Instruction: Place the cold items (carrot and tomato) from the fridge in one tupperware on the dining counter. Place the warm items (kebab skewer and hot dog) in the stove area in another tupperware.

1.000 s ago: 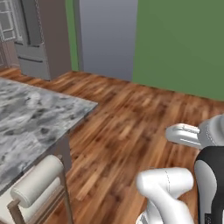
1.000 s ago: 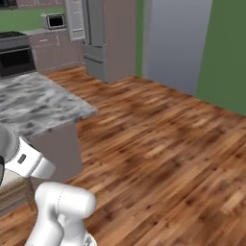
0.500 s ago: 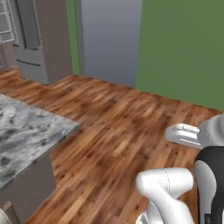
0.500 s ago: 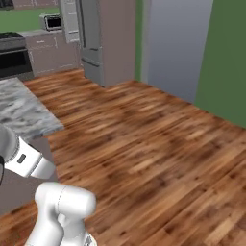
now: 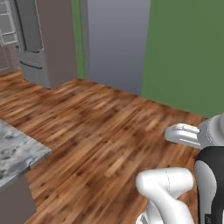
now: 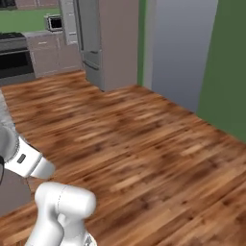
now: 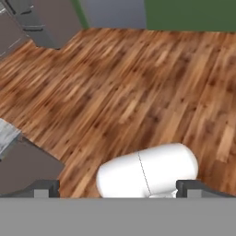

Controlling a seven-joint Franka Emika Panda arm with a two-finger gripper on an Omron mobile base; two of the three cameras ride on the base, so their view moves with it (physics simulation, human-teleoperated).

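Your gripper [image 7: 118, 186] sits at 6 o'clock in the hand view, fingertips [image 7: 46, 188] spread to their widest with nothing between them, above bare wooden floor [image 7: 138, 87]. No carrot, tomato, skewer, hot dog or tupperware can be made out; the fridge [image 6: 103, 41] stands at 11 o'clock in the right base view and at 10 o'clock in the left base view. Open floor runs from your arm to the grey panel [image 5: 116, 41] and green wall [image 5: 188, 52] at 12 to 2 o'clock. The one near edge is the marble counter corner [image 5: 17, 153] at 8 o'clock in the left base view. Compared with a second ago, the base has moved: the counter has slid almost out of both base views and the stool has gone. The stove [image 6: 17, 57] and microwave [image 6: 54, 22] sit at 10 o'clock in the right base view.
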